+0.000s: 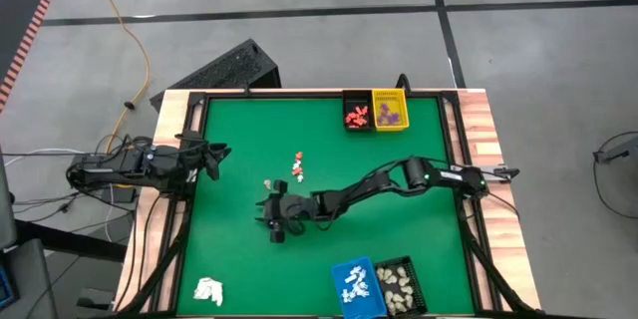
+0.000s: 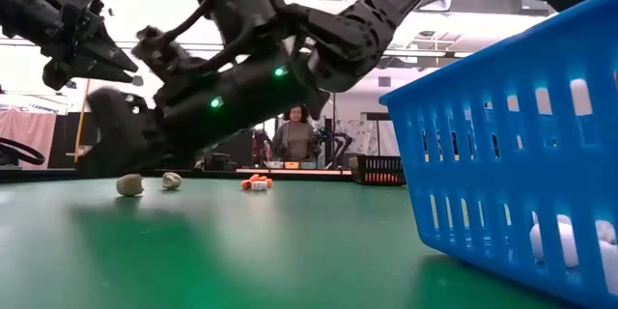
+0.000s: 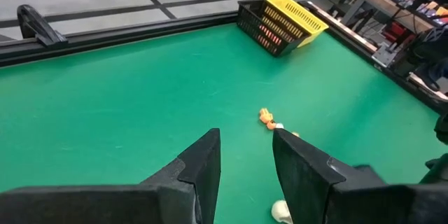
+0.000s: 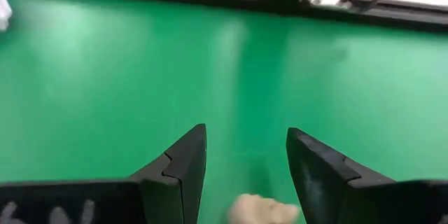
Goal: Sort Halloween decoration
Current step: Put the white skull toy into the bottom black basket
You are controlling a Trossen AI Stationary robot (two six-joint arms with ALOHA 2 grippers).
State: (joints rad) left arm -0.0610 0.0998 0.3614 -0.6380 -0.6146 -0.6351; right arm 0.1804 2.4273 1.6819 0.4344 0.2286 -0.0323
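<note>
Loose decoration pieces: a small cluster of orange-red and white pieces [image 1: 298,166] is seen near the middle of the green table [image 1: 239,130]; in the low view they show as an orange piece [image 2: 257,182] far across the mat.
Beige pieces: two cream-beige pieces [image 2: 129,185] are seen side by side on the mat in the low view; one beige piece [image 4: 264,208] lies on the mat between the right gripper's fingers, not clamped.
Sorted pieces, far edge: orange-red pieces are held in a black basket [image 1: 357,115], purple ones in the yellow basket [image 1: 390,111] touching it.
Sorted pieces, near edge: white pieces are held in a blue basket [image 1: 356,287], cream-beige ones in a second black basket [image 1: 398,284] just beside it.
Right gripper [image 1: 275,221]: stretched out to the centre of the table, low over the mat, near the loose cluster; its fingers [image 4: 183,164] are spread apart and nothing is gripped.
Left gripper [image 1: 212,157]: held at the left edge of the table, raised off the mat, well apart from the pieces; its fingers [image 3: 203,164] are parted and empty.
White wadded lump [image 1: 208,290]: placed at the near left corner of the table.
Background: a person [image 2: 294,138] is seen beyond the table in the low view.
</note>
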